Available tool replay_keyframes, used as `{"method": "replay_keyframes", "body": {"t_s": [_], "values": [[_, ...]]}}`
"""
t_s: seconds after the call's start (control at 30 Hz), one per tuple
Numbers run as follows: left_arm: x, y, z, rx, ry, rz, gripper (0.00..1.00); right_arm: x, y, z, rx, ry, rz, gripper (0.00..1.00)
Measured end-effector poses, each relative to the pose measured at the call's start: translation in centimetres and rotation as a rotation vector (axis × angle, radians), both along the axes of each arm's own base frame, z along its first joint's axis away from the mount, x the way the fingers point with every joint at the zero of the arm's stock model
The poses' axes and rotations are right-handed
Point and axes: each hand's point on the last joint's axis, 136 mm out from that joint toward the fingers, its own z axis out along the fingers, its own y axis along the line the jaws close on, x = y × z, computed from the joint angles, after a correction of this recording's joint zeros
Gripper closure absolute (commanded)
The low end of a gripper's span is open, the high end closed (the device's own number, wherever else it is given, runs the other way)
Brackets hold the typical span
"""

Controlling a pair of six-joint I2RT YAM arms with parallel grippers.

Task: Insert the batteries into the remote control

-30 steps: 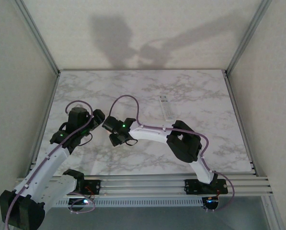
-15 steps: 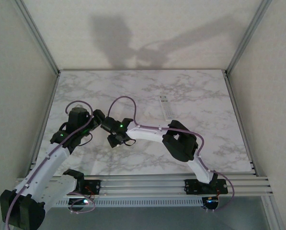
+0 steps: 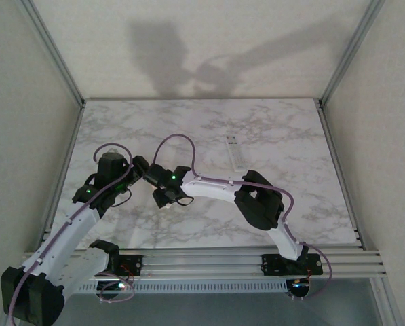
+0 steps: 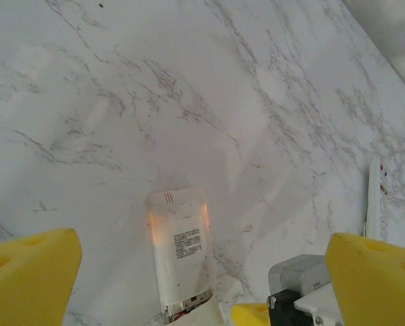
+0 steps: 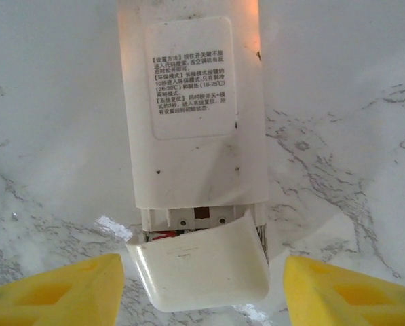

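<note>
Right hand [image 5: 202, 291] shifted slightly, remote [image 5: 192, 102] compartment [image 5: 188, 221] uncovered

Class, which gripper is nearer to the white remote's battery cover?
Right. The right gripper straddles the battery cover closely; the left gripper sits farther off, open wide above the remote.

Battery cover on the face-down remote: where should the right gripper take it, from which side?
Pinch the battery cover across its two side edges, coming down from above. It lies slid off and skewed at the open end of the remote, thin and nearly flat, so probably only the edges offer purchase. The right gripper straddles it, jaws open, both flanks bare.
</note>
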Motion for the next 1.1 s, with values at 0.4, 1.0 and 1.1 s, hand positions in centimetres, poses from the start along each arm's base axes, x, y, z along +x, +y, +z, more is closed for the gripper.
{"method": "replay_keyframes", "body": {"t_s": [0.4, 1.0, 1.1], "values": [[-0.3, -0.2, -0.6, -0.003, 0.015, -0.013, 0.07, -1.2, 0.0, -0.7, -0.042, -0.026, 0.122, 0.18], [-0.4, 1.1, -0.3, 0.001, 0.011, 0.027, 0.07, -1.2, 0.1, -2.0, -0.151, -0.085, 0.242, 0.35], [-0.4, 1.4, -0.4, -0.003, 0.016, 0.032, 0.07, -1.2, 0.0, -2.1, -0.155, -0.084, 0.245, 0.37]]}}
